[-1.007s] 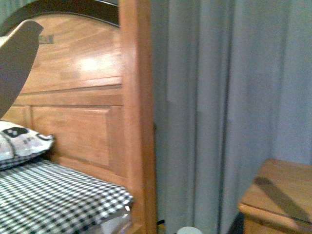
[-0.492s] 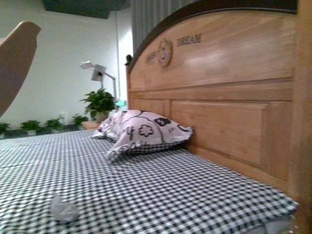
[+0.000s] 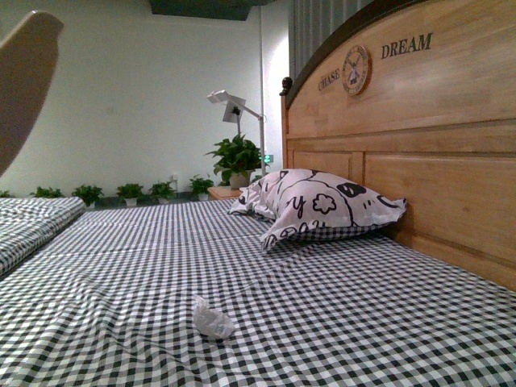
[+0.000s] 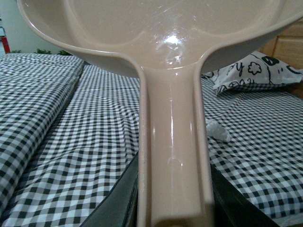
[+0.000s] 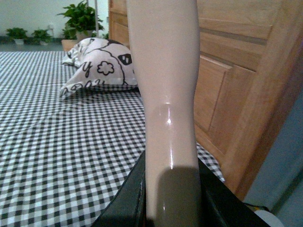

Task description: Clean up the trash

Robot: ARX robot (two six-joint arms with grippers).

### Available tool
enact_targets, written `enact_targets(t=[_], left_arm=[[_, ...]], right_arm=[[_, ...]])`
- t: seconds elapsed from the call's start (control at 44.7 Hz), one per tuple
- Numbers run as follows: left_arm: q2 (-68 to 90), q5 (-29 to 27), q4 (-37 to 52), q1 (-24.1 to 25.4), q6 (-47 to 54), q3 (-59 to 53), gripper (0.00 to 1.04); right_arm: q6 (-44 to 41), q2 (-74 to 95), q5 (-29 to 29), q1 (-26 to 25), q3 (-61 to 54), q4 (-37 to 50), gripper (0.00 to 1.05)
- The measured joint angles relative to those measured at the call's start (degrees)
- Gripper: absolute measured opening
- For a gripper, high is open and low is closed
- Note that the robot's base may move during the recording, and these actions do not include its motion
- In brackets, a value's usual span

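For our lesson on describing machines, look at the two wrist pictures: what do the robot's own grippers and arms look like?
Little shows. The left gripper has two flat, matte black fingers with straight slanted edges, either side of the beige dustpan handle. The right gripper looks alike: black fingers beside a beige handle. No cables, markings or arm links appear.

The dustpan [image 4: 170, 142] and the handle [image 5: 165, 94] are smooth, glossy plastic. The trash [image 3: 211, 320], at seven o'clock from the cloth pillow [image 3: 322, 205], is wrinkly thin film. The headboard [image 3: 435, 161] is varnished wood.
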Motion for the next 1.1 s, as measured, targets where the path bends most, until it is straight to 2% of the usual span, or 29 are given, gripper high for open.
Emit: enact_targets(t=[0.045, 0.112, 0.134, 0.291, 0.492, 0.693, 1.096], left_arm=[[0.5, -0.5, -1.6, -0.2, -0.3, 0.3, 0.26], [8.0, -0.3, -16.3, 2.2, 0.2, 7.4, 0.26], [10.8, 0.5, -18.0, 3.4, 0.6, 8.8, 0.26], [33.5, 8.0, -14.1, 12.6, 10.7, 16.0, 0.26], [48.9, 13.5, -15.2, 16.3, 22.8, 24.9, 0.26], [60.2, 14.9, -20.7, 16.0, 29.7, 34.0, 0.26], [69.8, 13.3, -27.4, 7.2, 31.6, 44.9, 0.26]], right_arm=[[0.0, -0.1, 0.2, -0.1, 0.0, 0.0, 0.20], [0.0, -0.1, 0.2, -0.1, 0.0, 0.0, 0.20], [0.0, -0.2, 0.1, -0.1, 0.0, 0.0, 0.20], [0.0, -0.2, -0.3, 0.0, 0.0, 0.0, 0.20], [0.0, -0.2, -0.2, 0.0, 0.0, 0.0, 0.20], [0.0, -0.2, -0.1, 0.0, 0.0, 0.0, 0.20], [0.0, -0.2, -0.1, 0.0, 0.0, 0.0, 0.20]])
